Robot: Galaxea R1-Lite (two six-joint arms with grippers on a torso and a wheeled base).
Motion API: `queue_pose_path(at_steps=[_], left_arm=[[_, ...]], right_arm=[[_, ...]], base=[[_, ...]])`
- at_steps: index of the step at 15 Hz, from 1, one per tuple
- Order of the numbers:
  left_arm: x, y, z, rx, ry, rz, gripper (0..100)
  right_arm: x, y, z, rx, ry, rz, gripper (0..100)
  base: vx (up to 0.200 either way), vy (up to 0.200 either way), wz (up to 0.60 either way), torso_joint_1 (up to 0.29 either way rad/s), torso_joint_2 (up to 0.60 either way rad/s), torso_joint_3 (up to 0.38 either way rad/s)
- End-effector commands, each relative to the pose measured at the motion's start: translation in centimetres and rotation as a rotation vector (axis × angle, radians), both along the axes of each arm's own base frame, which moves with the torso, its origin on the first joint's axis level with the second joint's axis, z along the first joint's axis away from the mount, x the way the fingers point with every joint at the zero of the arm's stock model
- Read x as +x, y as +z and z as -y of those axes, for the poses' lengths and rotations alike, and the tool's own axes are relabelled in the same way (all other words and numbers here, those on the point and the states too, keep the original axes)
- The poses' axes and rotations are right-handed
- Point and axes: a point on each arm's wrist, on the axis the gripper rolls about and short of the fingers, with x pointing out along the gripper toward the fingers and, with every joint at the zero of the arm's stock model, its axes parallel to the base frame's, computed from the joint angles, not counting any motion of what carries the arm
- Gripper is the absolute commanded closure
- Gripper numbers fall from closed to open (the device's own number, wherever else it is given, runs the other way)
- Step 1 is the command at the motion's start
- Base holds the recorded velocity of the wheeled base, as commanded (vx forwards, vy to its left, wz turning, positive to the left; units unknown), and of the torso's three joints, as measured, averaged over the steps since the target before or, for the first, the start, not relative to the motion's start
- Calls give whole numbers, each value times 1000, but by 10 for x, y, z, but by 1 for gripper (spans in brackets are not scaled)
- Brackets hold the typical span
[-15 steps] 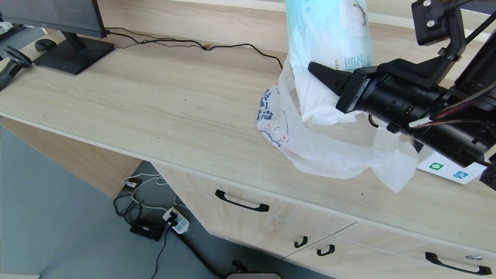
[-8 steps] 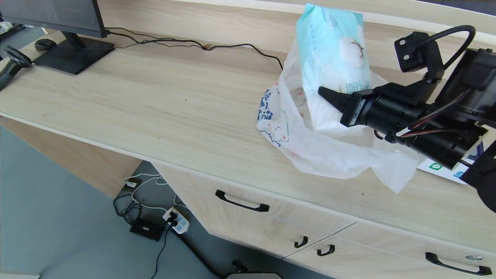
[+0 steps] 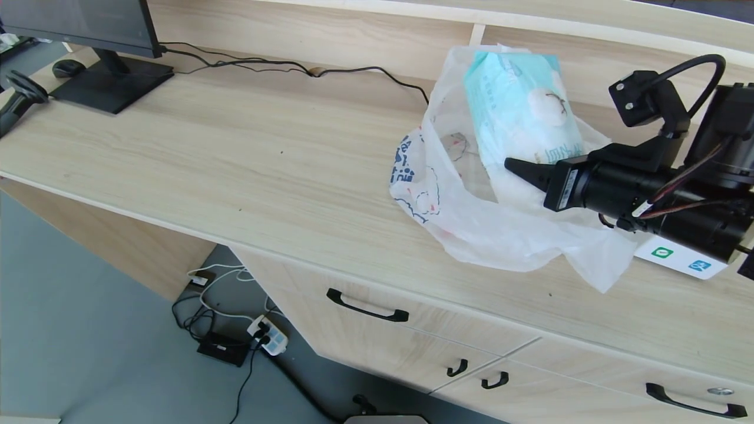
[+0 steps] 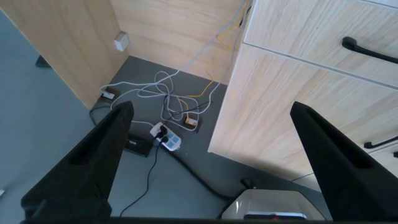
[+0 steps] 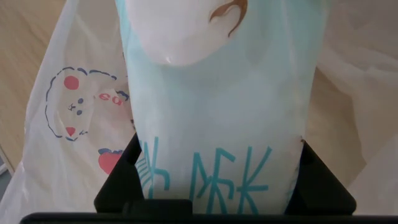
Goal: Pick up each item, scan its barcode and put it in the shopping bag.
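Down low first: my left pincer hangs beside the drawers, its fingers spread apart with nothing between them, the floor and a tangle of cables below it.

Up on the surface, the right pincer is clamped on the pale blue pack, one finger pressed to each side of it. That pack is what has changed. A second ago it hung higher, already partly in the shopping bag; now it has come down, and its lower end sits inside the bag's open mouth while the upper end leans out, tilted. The bag itself lies where it did, slumped on the surface near the front edge, with a white box just beside it under my arm.

I judge the drop nearly finished — what remains is to let go and draw the arm back without dragging the thin film along. Whether the pack already rests on the bag's bottom, I cannot tell.

Farther off, well apart from all this, the monitor stands at the surface's far left corner.
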Motion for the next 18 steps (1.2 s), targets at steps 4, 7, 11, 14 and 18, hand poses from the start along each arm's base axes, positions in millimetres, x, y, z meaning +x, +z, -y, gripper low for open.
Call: queue_pose_path(at_steps=[4,7,11,14,18], left_arm=[[0,0,0,0,1,-1,0],[0,0,0,0,0,-1,0],[0,0,0,0,1,-1,0],[0,0,0,0,1,-1,0],[0,0,0,0,0,-1,0]], right_arm=[[10,-16,-8,-24,7,-47,100],[12,-21,-9,-27,-1,-61,0],[12,-16,-8,-7,-4,-45,0],[12,-2,-10,14,23,78,0],[-16,46,-33,85,74,272,0]], base=[[0,0,0,0,0,0],[0,0,0,0,0,0],[0,0,0,0,0,0],[0,0,0,0,0,0],[0,0,0,0,0,0]])
